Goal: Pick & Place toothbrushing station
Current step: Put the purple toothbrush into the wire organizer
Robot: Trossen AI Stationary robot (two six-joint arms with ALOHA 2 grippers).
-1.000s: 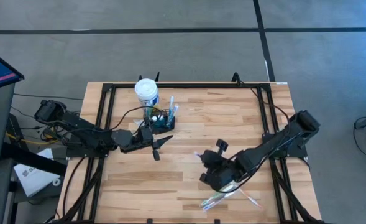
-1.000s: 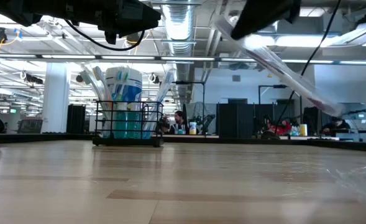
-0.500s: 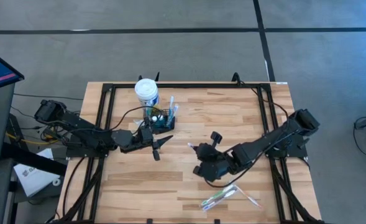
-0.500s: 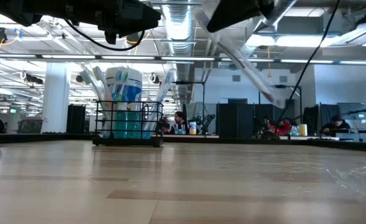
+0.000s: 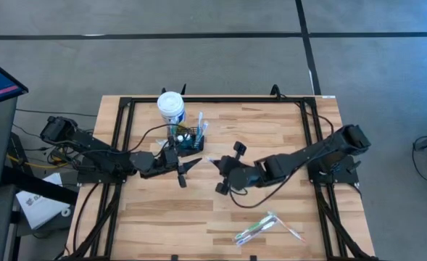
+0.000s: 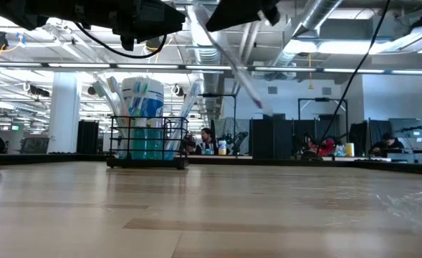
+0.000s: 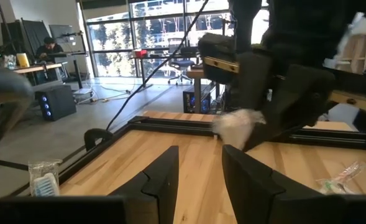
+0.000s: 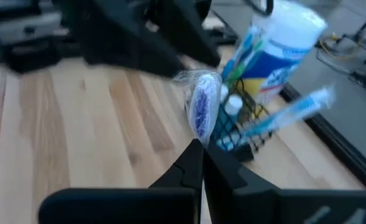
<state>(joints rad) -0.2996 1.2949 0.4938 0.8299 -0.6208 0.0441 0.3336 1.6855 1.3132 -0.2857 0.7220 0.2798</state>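
The toothbrushing station (image 5: pixel 192 140) is a small black caddy that holds several wrapped toothbrushes. It stands on the table beside a white blue-labelled tub (image 5: pixel 171 107), and both show in the low view (image 6: pixel 147 143) and right wrist view (image 8: pixel 242 127). My right gripper (image 5: pixel 217 165) hangs right of the caddy, shut on a plastic-wrapped toothbrush (image 8: pixel 201 109). My left gripper (image 5: pixel 186 168) waits open and level just near of the caddy, with nothing between its fingers (image 7: pixel 164 180). My right gripper pinches the wrapped toothbrush between its two shut fingertips (image 8: pixel 192 163), just behind the bristle head (image 8: pixel 200 106), which sticks out past them toward the caddy. The fingers come from the table's right, slanting down. The wrapped handle (image 6: pixel 243 79) slants down below the gripper, clear of the table.
Loose wrapped toothbrushes (image 5: pixel 260 228) lie near the table's front edge on the right. A black frame rail (image 5: pixel 220 100) runs round the wooden top. Bare wood (image 5: pixel 271 130) lies right of the caddy. People and desks show far behind in the low view.
My right gripper has gone from above the loose packets toward the table's left and far side, toward the caddy. It has stayed shut on the wrapped toothbrush, which has travelled with it clear of the table.
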